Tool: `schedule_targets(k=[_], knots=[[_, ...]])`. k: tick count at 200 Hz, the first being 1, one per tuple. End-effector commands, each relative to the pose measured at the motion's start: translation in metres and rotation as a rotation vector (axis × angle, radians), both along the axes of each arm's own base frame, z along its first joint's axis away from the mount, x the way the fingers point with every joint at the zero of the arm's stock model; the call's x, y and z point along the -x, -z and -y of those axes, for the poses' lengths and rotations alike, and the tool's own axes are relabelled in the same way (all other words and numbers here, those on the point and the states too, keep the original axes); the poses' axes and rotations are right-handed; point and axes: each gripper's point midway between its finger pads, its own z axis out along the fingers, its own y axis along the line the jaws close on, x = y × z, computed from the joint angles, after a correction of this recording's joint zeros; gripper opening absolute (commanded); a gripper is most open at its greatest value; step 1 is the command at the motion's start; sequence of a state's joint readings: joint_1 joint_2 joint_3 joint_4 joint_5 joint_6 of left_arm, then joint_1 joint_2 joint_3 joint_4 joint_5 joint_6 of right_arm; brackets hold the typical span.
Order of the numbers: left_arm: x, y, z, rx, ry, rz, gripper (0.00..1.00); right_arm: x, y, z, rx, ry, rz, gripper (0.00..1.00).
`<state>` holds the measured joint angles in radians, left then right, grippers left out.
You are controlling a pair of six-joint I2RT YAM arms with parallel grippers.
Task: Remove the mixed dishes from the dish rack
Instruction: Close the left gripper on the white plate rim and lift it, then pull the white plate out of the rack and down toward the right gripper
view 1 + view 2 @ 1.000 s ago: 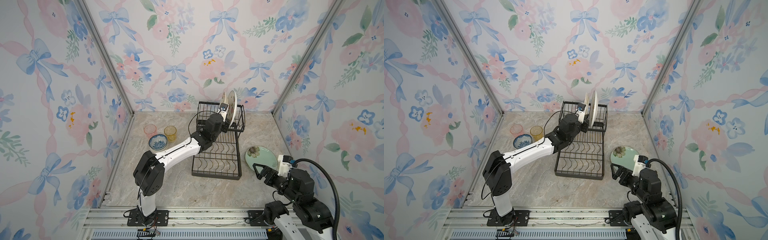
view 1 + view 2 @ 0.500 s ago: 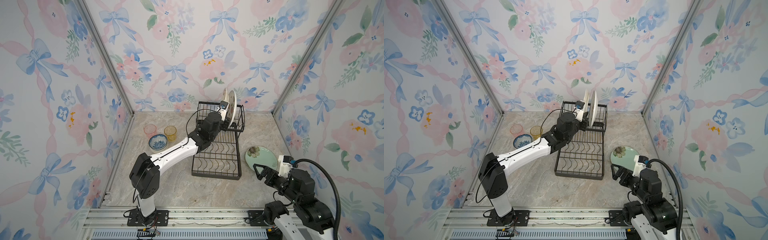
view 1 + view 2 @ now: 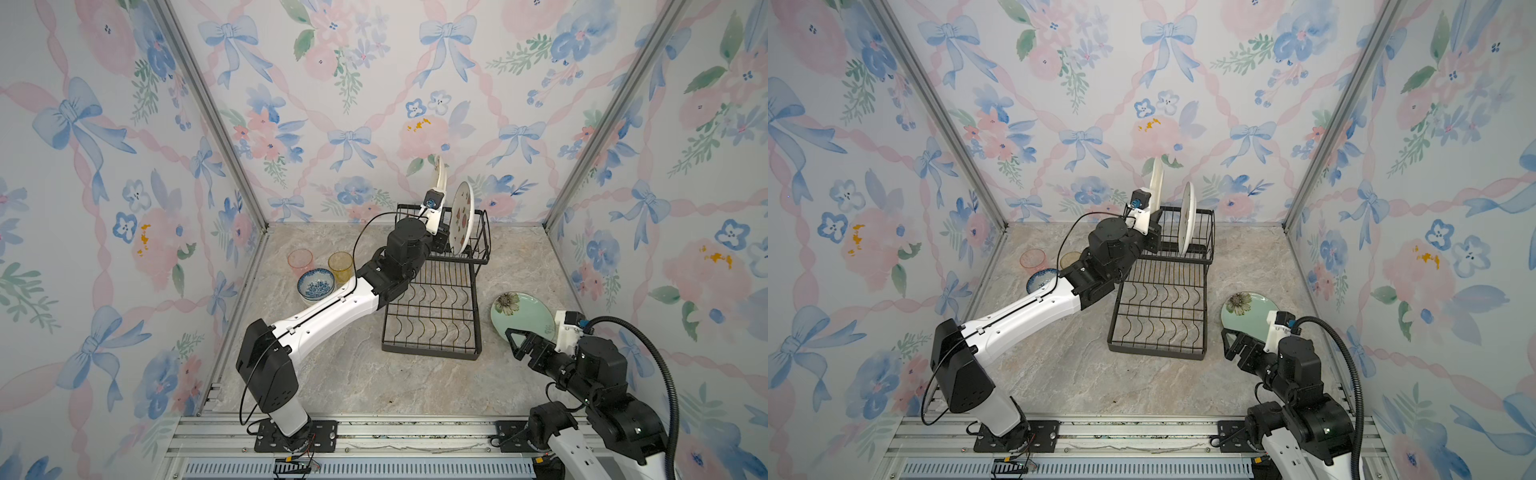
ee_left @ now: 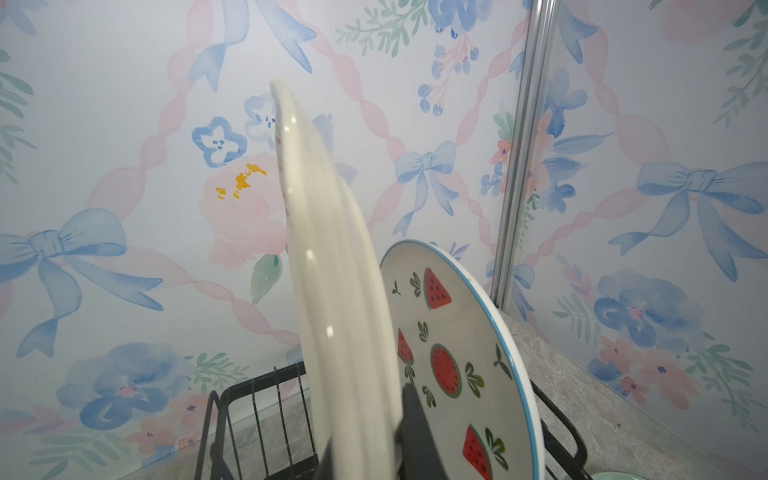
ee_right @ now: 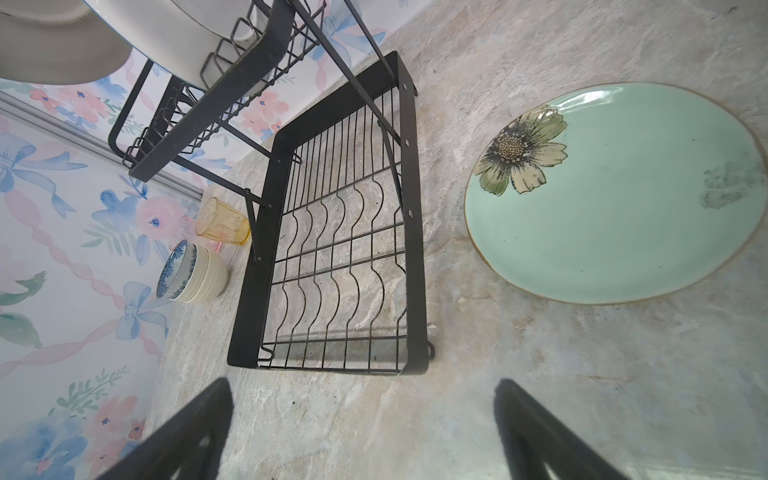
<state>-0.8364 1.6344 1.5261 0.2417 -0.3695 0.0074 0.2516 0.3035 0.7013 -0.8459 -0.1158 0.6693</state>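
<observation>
Left gripper (image 3: 439, 227) clenched on a cream plate (image 3: 440, 176) at the dish rack (image 3: 430, 355)

Three plates show: the cream plate held on edge over the raised shelf, a watermelon plate (image 3: 462, 216) standing just beside it in the shelf, and a mint-green plate (image 3: 524, 321) flat on the worktop (image 3: 357, 382) right of the rack. Two tumblers, pink (image 3: 300, 262) and amber (image 3: 340, 264), stand left of the rack with one bowl stack (image 3: 316, 286). The right gripper (image 3: 521, 345) hangs released, near the mint-green plate's edge and holding nothing. The left wrist view shows the watermelon print; the right wrist view alone shows cream bowls under the blue-patterned bowl (image 5: 176, 268); the rack's lower tray is bare
</observation>
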Motion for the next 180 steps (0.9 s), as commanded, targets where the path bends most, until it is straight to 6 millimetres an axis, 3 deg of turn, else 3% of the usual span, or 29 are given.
schedule_targets(k=[1, 41, 85, 133, 180], knots=[[0.021, -0.064, -0.023, 0.123, -0.004, 0.15, 0.0, -0.001, -0.01, -0.002, -0.008, -0.01, 0.015, 1.0], [0.047, -0.065, -0.029, 0.12, 0.025, 0.158, 0.0, 0.0, -0.015, -0.006, -0.039, -0.019, 0.019, 0.99], [0.095, -0.061, -0.033, 0.101, 0.045, 0.165, 0.0, -0.007, -0.019, -0.018, -0.082, -0.062, 0.031, 0.99], [0.139, -0.031, -0.045, 0.082, 0.071, 0.129, 0.0, -0.006, -0.028, -0.02, -0.08, -0.081, 0.048, 1.0], [0.165, 0.014, -0.063, 0.004, 0.111, 0.061, 0.0, 0.001, -0.025, -0.012, -0.033, -0.063, 0.036, 1.0]])
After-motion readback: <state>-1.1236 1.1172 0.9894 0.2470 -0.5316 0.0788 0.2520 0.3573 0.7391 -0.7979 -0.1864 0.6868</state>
